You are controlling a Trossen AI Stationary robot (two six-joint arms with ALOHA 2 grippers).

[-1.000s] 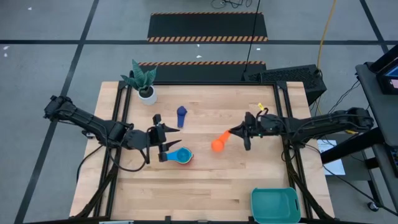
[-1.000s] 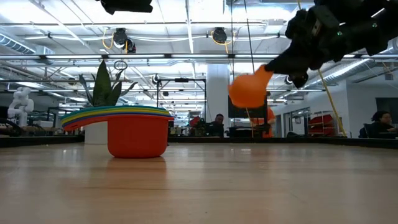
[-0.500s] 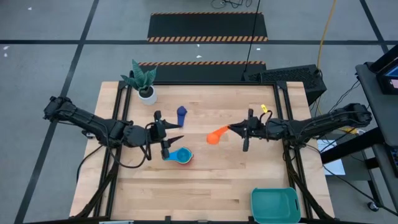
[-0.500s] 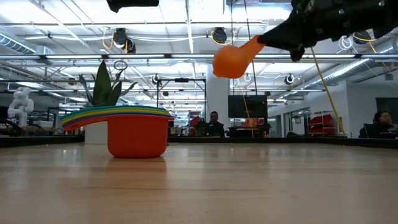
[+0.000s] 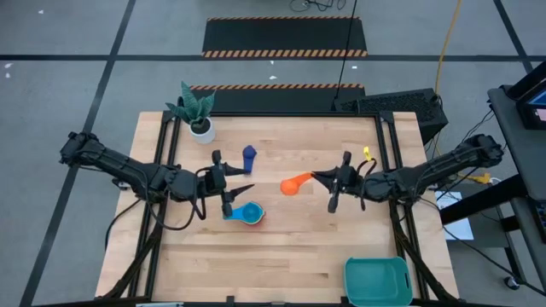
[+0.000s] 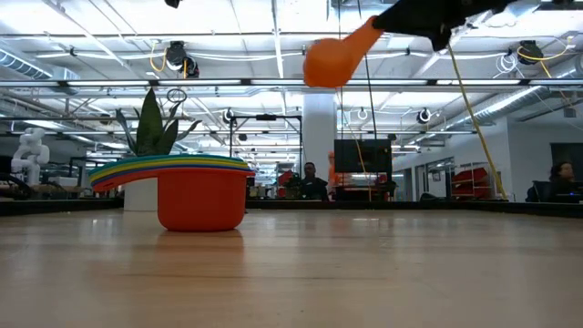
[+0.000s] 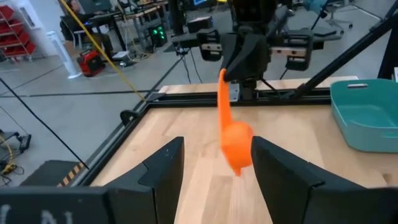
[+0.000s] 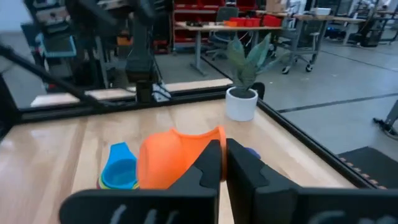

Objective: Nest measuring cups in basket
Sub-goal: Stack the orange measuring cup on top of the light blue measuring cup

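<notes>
From above, we see the right gripper (image 5: 320, 176) at the centre right, closed on the handle of the orange cup (image 5: 293, 184). The left gripper (image 5: 240, 193) at the centre left is open, just above the stack of cups (image 5: 247, 213). The basket (image 5: 378, 281) stands at the lower right. In the low view, the orange cup (image 6: 330, 60) hangs high at the top centre, the stack (image 6: 189, 189) at the left.

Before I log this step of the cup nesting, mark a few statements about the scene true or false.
1. The right gripper holds the orange cup in the air. True.
2. The basket already contains cups. False: it is empty.
3. The navy cup sits apart from the cup stack. True.
4. The left gripper grips the stack. False: it is open above the stack, holding nothing.
</notes>
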